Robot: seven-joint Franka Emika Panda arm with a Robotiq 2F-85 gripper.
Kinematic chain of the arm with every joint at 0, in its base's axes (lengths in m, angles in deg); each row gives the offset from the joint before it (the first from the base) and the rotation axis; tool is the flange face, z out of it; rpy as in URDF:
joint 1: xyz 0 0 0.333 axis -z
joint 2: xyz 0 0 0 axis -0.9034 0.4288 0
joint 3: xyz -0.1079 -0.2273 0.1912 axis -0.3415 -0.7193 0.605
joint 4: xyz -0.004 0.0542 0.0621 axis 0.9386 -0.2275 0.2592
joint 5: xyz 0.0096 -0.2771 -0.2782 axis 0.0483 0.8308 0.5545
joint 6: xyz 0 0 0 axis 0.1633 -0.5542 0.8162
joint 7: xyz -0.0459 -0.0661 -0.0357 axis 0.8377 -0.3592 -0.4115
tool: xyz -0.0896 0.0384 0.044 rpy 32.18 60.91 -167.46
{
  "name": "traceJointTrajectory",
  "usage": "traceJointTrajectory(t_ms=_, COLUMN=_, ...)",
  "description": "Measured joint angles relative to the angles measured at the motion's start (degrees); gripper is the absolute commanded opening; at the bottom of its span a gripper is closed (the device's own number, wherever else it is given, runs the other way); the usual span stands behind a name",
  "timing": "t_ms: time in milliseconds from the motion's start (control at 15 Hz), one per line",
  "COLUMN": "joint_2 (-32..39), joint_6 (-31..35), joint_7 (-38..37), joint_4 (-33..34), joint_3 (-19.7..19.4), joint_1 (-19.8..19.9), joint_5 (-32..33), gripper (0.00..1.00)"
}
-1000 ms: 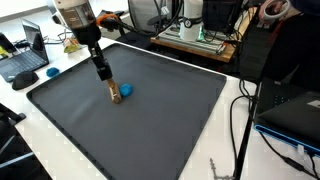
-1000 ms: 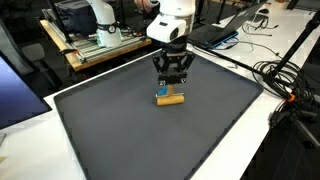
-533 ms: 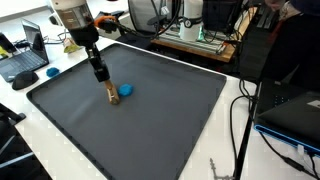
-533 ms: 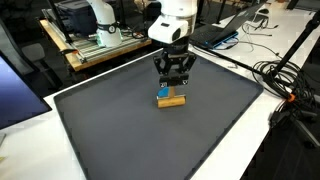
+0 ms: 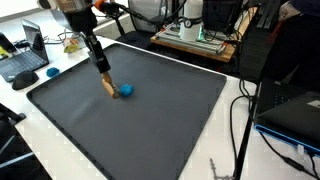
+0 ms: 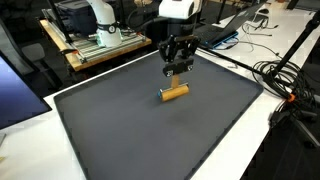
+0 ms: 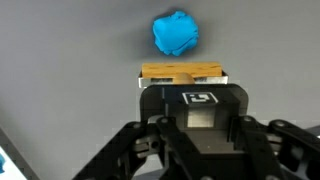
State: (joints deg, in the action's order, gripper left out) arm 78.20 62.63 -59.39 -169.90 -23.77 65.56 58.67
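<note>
I count one wooden roller, sitting right at the tips of my pincer. Just beyond the roller there is one crumpled blue lump. Beneath my pincer lies one dark mat, and it rests on one white surface. Well off to the side of my pincer, past the mat's edge in an exterior view, I make out one open laptop.

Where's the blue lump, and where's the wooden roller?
blue lump (image 7: 176,33), wrist view, the middle of its crinkly top.
wooden roller (image 7: 182,73), wrist view, the middle of its long side.
</note>
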Motion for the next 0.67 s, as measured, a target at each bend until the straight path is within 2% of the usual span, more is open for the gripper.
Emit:
traceJointTrajectory(t_ms=467, joint_2=-7.1, joint_6=-8.4, joint_7=18.5, joint_4=-2.7, joint_3=2.3, joint_1=0.1, joint_5=1.8, gripper=0.22)
traceJointTrajectory(t_ms=533, joint_2=-7.5, joint_6=-8.9, joint_7=21.4, joint_4=-2.9, joint_3=2.4, joint_1=0.1, joint_5=2.3, gripper=0.47)
traceJointTrajectory(t_ms=667, joint_2=-8.0, joint_6=-9.3, joint_7=26.6, joint_4=-2.9, joint_3=2.7, joint_1=0.5, joint_5=2.4, gripper=0.47)
